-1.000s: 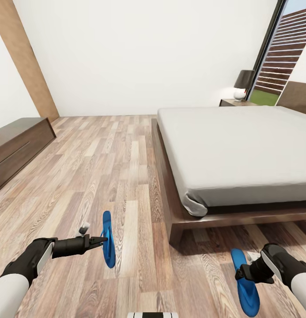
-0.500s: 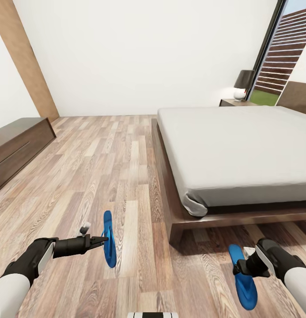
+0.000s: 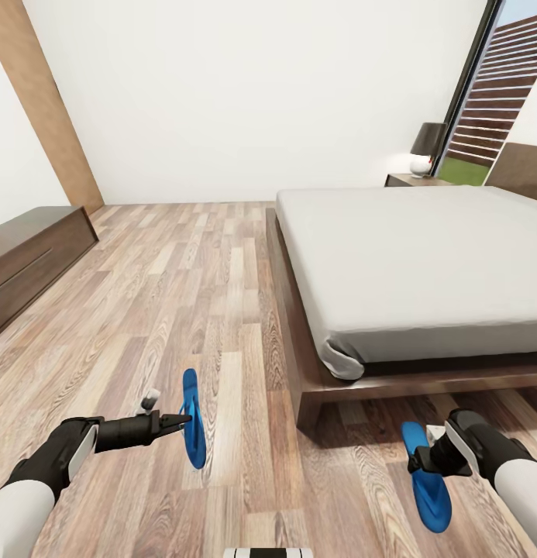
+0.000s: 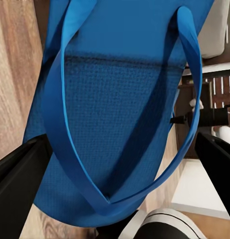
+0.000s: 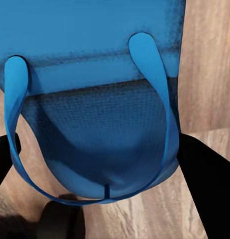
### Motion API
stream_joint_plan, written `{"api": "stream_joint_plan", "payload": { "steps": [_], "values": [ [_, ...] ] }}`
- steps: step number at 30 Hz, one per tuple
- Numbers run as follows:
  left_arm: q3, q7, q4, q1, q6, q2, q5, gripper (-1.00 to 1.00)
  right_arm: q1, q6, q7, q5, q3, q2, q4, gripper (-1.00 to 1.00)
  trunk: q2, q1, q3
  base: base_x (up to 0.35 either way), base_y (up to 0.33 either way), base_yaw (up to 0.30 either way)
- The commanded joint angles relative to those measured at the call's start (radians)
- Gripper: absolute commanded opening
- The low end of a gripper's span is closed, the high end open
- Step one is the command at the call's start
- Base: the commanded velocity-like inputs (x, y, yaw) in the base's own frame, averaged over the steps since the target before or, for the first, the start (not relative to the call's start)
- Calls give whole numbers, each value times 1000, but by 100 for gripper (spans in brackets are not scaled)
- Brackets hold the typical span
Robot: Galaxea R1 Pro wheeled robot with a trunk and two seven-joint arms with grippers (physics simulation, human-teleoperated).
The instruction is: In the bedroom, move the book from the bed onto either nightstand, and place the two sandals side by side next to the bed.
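My left gripper (image 3: 181, 422) is shut on one blue sandal (image 3: 192, 418), held on edge above the wood floor left of the bed (image 3: 407, 263). Up close in the left wrist view, that sandal (image 4: 120, 99) spans the gap between the black fingers (image 4: 18, 179). At the lower right, near the bed's foot corner, my right gripper (image 3: 420, 463) is shut on the other sandal (image 3: 427, 484). The right wrist view has this sandal (image 5: 95, 99) close up, with its thin straps. The nightstand (image 3: 414, 180) with its black-shaded lamp stands beyond the bed. The book is out of view.
A long low dark cabinet (image 3: 28, 260) runs along the left wall. Open wood floor (image 3: 183, 279) lies between it and the bed. A tall window (image 3: 500, 93) is behind the nightstand at the far right.
My right gripper has carried its sandal a little up and toward the bed's foot. The left arm and its sandal have barely moved.
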Motion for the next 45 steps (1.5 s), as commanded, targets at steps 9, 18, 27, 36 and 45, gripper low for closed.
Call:
{"api": "stream_joint_plan", "payload": {
  "steps": [9, 18, 27, 36, 45],
  "values": [
    [48, -4, -6, 0, 8, 0, 2, -100, -2, 3, -3, 29, 7, -6, -15, -100, -1, 1, -9, 0, 0, 0],
    [73, -105, -11, 0, 8, 2, -2, -100, -2, 3, -4, 31, 7, -5, -21, -100, -3, 5, -43, 0, 0, 0],
    [74, -130, -13, 0, 6, 4, -1, -100, -11, 2, -7, 32, 7, -7, -21, -100, -5, 9, -78, 0, 0, 0],
    [74, -195, -15, 0, 6, 4, -1, -100, -36, 2, -6, 32, 7, -2, -21, -100, -7, 13, -113, 0, 0, 0],
    [74, -203, -16, 0, 6, 3, -1, -100, -59, 3, -7, 33, 7, -1, -21, -100, -9, 17, -148, 0, 0, 0]
  ]
}}
